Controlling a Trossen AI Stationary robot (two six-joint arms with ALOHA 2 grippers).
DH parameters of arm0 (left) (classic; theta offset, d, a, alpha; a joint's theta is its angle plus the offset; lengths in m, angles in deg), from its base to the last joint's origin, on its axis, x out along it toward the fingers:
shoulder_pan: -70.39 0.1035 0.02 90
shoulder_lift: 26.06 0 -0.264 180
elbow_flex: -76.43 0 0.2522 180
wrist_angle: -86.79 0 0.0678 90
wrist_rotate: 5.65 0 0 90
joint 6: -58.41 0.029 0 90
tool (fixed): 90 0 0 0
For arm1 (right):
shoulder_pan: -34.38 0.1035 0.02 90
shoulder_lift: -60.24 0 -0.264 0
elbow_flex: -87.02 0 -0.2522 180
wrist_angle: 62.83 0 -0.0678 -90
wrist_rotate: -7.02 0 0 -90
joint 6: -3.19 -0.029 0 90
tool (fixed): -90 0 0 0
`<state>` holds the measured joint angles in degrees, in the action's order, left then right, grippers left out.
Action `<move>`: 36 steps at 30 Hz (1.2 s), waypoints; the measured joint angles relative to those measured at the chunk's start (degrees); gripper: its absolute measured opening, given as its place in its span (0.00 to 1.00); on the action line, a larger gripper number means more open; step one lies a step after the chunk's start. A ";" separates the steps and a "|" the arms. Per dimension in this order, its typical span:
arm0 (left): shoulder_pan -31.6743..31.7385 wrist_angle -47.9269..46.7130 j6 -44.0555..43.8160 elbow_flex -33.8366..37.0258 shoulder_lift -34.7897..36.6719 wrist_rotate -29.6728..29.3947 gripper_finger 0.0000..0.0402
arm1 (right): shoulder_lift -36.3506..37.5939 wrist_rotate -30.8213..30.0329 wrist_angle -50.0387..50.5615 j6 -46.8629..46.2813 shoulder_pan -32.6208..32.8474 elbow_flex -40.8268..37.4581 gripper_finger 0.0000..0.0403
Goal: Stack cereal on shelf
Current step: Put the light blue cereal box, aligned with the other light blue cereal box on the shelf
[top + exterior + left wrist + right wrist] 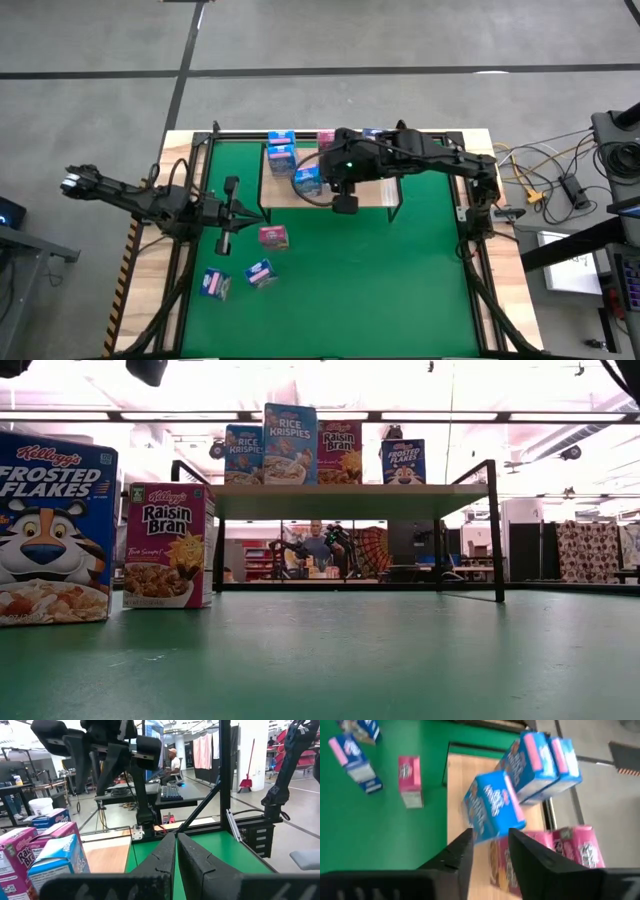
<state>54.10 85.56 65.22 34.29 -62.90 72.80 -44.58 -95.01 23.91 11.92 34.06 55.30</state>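
Right gripper (490, 851) is over the shelf's (375, 192) left half, near edge. Fingers stand a narrow gap apart with nothing between them. A Rice Krispies box (492, 805) stands just beyond the tips, not clamped. In the high view the same box (308, 180) sits just left of the gripper (344, 203), close to it; contact can't be told.

Step, as I judge it: placement of that light blue box on the shelf is finished or finishing; jaws are free of it. Next move calls for a clean lift straight off without clipping the box, then a reach to the green mat (380, 280) for another one.

On the shelf, outward from the gripper: two more light blue boxes (281, 147) at the far left, pink Raisin Bran (575, 851) beside them, and a dark blue Frosted Flakes box (403, 461) further right along the far edge.

Still on the mat: one pink Raisin Bran box (273, 236) near the left arm, one dark blue box (261, 272) nearer, and another dark blue box (214, 285) to its left. All three are well apart from the right gripper, across the shelf frame.

Left gripper (176, 851) waits over the mat's left side, fingers pressed together, empty, pointing toward the shelf.
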 joint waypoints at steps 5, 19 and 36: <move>0.00 3.82 -0.01 0.00 -3.05 0.00 0.00 | 1.36 -0.03 1.53 -1.79 1.46 -3.91 0.14; 0.00 7.96 0.18 0.00 -5.60 0.00 0.00 | 14.34 0.19 -29.52 2.46 6.51 -39.67 0.03; 0.00 19.40 -1.35 -0.03 -14.49 0.00 0.00 | 34.32 5.05 -81.51 13.72 6.95 -82.16 0.03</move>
<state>54.09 104.96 63.87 34.26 -77.39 72.80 -10.26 -89.97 -57.60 25.65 41.02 -26.85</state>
